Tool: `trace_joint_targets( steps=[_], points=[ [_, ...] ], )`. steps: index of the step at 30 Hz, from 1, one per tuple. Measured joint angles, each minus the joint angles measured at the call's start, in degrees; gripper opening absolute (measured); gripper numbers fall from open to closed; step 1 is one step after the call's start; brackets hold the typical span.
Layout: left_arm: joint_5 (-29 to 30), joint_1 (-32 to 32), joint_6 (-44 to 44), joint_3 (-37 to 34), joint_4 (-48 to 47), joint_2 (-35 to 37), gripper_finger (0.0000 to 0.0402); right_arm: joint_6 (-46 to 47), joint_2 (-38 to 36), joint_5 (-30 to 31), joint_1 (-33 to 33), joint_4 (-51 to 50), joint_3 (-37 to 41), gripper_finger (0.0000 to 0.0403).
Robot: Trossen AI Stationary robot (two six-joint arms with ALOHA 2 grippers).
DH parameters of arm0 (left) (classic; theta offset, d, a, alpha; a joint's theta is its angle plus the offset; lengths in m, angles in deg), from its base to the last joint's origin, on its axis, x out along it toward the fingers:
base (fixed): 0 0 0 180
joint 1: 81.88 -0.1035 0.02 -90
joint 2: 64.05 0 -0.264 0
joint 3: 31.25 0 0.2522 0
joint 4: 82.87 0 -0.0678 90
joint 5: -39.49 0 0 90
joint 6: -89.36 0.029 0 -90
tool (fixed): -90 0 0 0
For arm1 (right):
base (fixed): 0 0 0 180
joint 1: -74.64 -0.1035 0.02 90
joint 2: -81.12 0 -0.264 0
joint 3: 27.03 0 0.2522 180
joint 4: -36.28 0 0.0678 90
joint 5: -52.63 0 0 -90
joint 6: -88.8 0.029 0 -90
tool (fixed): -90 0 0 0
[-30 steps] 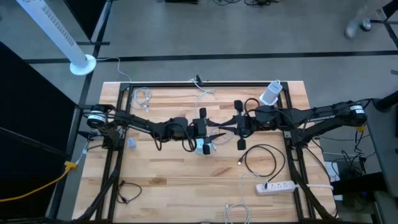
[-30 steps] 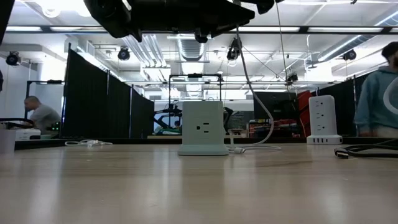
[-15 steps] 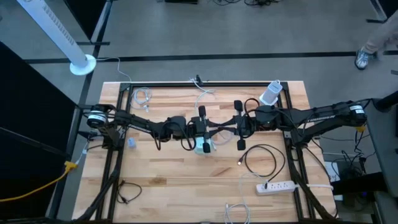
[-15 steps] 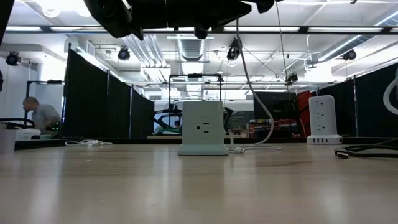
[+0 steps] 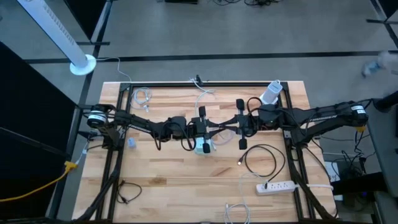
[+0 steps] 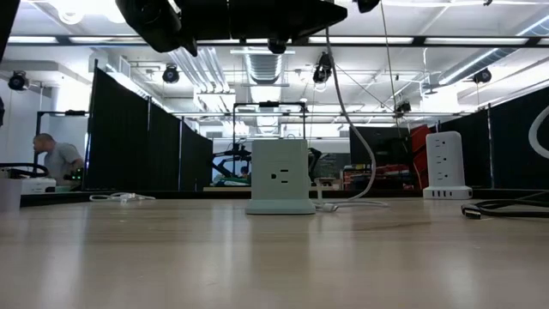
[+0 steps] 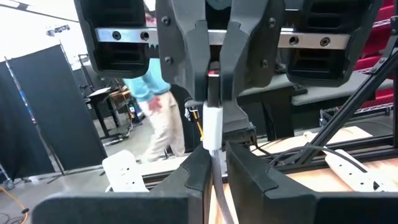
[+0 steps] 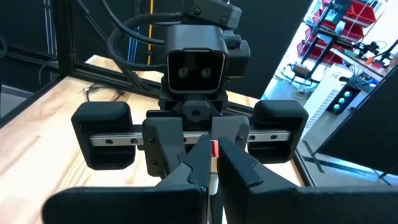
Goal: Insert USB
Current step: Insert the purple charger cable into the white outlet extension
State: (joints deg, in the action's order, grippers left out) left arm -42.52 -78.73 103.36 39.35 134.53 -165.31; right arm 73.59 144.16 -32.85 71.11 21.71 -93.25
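Observation:
My two grippers meet fingertip to fingertip above the middle of the table. Between them is a white USB plug [image 7: 211,124] whose cable [image 7: 219,190] runs back between my left fingers. My left gripper [image 5: 219,132] and my right gripper [image 5: 228,129] are both shut on it. A white power cube [image 5: 204,147] stands on the table below the left gripper; the low view shows it upright [image 6: 280,176] with an outlet facing the camera. A white cable [image 6: 353,137] hangs from above down to the table behind the cube. My left gripper pinches the plug's cable end [image 7: 212,144] between its two fingers, coming level from the table's left, fingers along the plug. The plug is lifted clear of the table. My right gripper pinches the plug's other end [image 7: 213,93] between its two fingers, level from the table's right. A red part [image 8: 214,148] shows at the pinch.
A black cable coil [image 5: 261,159] and a white power strip [image 5: 275,186] lie near right. A white tower charger [image 5: 270,93] stands far right, and white cords [image 5: 142,97] lie far left. A seated person [image 6: 53,159] shows beyond the table.
My left gripper has shut on the plug's cable end; its fingers stood spread some seconds ago. Both arms have kept their place, and the plug stays between them above the table.

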Motion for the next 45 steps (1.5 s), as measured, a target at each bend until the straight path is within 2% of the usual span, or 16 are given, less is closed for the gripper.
trace_joint_targets(
  steps=[18,30,37,45],
  points=[
    [0.24,0.0,1.14,-0.08,0.91,-0.04,0.0034,1.05,-2.05,0.15,0.02,-4.36,-0.07,0.0003],
    [-1.33,0.0,0.28,-0.11,3.04,-0.09,0.006,0.68,-2.18,0.04,0.0,-4.74,-0.11,0.0003],
    [2.52,-0.07,0.75,-0.09,5.11,-0.09,0.0064,0.95,-2.23,0.58,0.04,-5.63,-0.06,0.0003],
    [2.91,-0.11,0.9,-0.07,4.87,-0.02,0.0065,1.06,-2.13,0.37,0.07,-5.46,-0.04,0.0003]
  ],
)
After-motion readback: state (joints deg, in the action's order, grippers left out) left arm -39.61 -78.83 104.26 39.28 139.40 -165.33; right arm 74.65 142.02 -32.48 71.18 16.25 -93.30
